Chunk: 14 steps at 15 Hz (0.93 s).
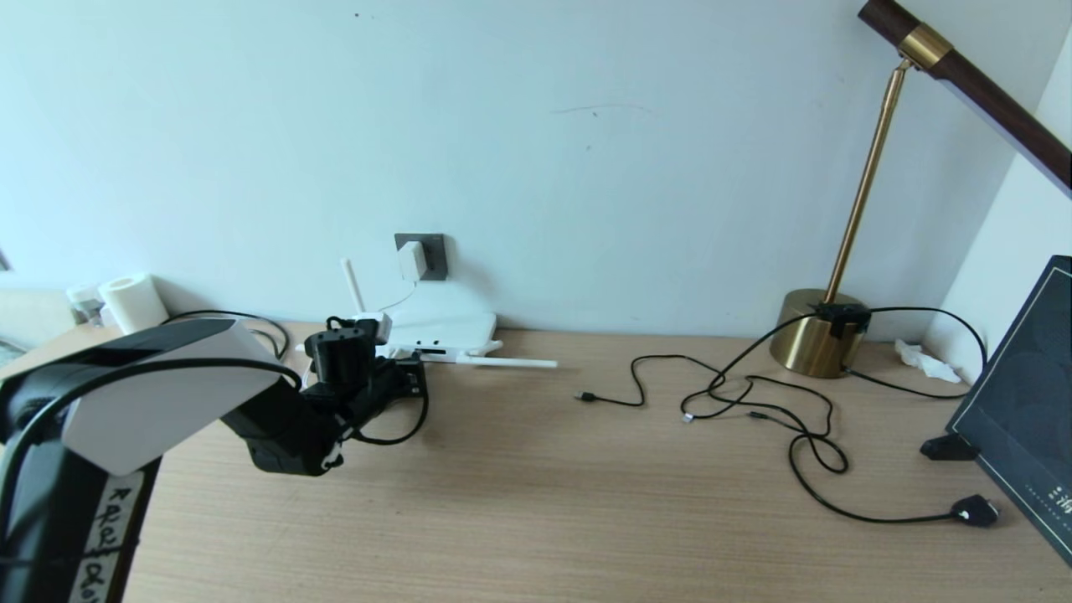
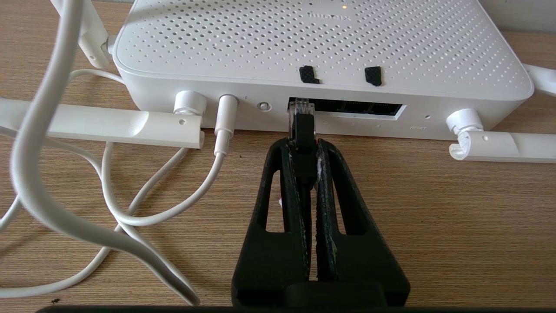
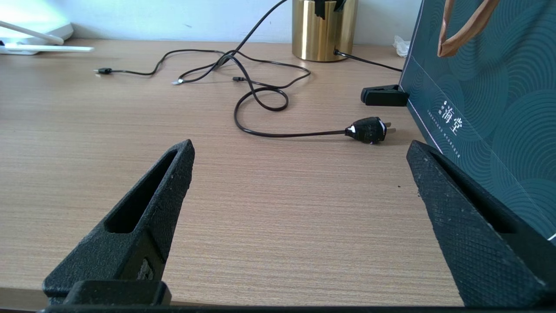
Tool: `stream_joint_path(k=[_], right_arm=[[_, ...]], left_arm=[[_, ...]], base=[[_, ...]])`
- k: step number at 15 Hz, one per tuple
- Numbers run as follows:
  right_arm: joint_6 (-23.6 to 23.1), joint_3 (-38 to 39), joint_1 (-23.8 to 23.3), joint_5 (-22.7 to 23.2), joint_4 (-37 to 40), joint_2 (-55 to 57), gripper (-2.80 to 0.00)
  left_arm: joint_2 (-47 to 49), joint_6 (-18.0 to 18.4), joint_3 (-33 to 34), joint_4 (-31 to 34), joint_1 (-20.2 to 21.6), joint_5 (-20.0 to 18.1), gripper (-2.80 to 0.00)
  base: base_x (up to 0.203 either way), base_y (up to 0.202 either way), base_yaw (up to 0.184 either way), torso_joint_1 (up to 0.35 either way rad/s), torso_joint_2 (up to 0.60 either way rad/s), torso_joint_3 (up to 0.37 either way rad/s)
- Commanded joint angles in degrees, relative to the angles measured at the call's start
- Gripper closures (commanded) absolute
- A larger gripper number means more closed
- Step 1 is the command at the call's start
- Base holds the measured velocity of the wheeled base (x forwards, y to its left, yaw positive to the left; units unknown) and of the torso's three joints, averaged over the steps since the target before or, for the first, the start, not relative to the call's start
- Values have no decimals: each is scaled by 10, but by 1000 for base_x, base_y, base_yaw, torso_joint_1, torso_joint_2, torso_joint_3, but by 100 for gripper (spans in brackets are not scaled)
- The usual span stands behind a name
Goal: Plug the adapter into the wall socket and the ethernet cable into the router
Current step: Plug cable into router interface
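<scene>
In the head view we see the white cube-shaped adapter (image 1: 412,260) seated in the dark grey wall socket (image 1: 432,255), our left gripper (image 1: 409,378) at the flat white router (image 1: 444,333).

In the left wrist view, our left gripper (image 2: 304,145) pinches the thick black ethernet cable (image 2: 301,130) just behind its clear, brittle-looking clip, tip at the port. It is light and springy, we judge; holding the stiff boot suits.

In the right wrist view, our right gripper (image 3: 299,154) gapes empty.

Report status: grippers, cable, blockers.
Left gripper shut on black ethernet cable, clear clip tip at flat white router port. Right gripper open, idle. White cube adapter in dark grey wall socket. No blockers.
</scene>
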Motion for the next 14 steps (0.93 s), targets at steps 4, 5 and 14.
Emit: stream_joint_path(k=[4, 5, 14], right_arm=[[0, 6, 0, 0, 0, 0, -280], [0, 7, 0, 0, 0, 0, -280], [0, 7, 0, 0, 0, 0, -280]], left_arm=[[-6, 0, 6, -7, -3, 0, 0], [-10, 0, 12, -7, -3, 0, 0], [-18, 0, 20, -8, -4, 4, 0]], base=[[0, 0, 0, 0, 0, 0], [0, 0, 0, 0, 0, 0], [0, 0, 0, 0, 0, 0]])
